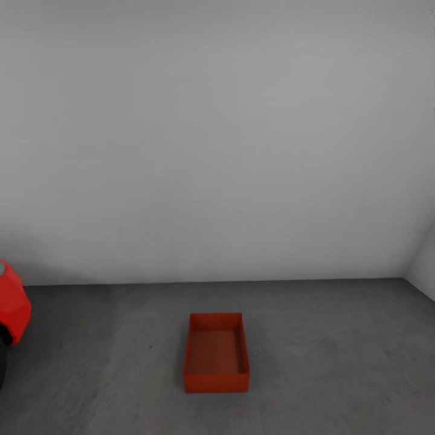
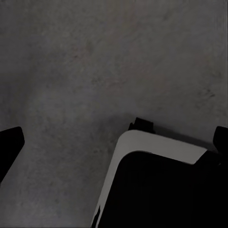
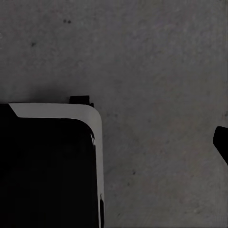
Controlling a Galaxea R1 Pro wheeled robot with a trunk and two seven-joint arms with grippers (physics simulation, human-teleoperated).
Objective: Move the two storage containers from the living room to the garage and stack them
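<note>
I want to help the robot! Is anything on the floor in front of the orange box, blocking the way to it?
Nothing visible does. The orange box sits alone on bare grey floor; the red car is far off to the left.

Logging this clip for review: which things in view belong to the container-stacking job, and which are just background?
Part of the job:
- orange-red rectangular open-top plastic bin, empty, standing alone
- dark grey speckled concrete floor under it

Just there:
- plain white-grey wall
- rounded red car body at the left edge
- robot's white-edged black base
</note>
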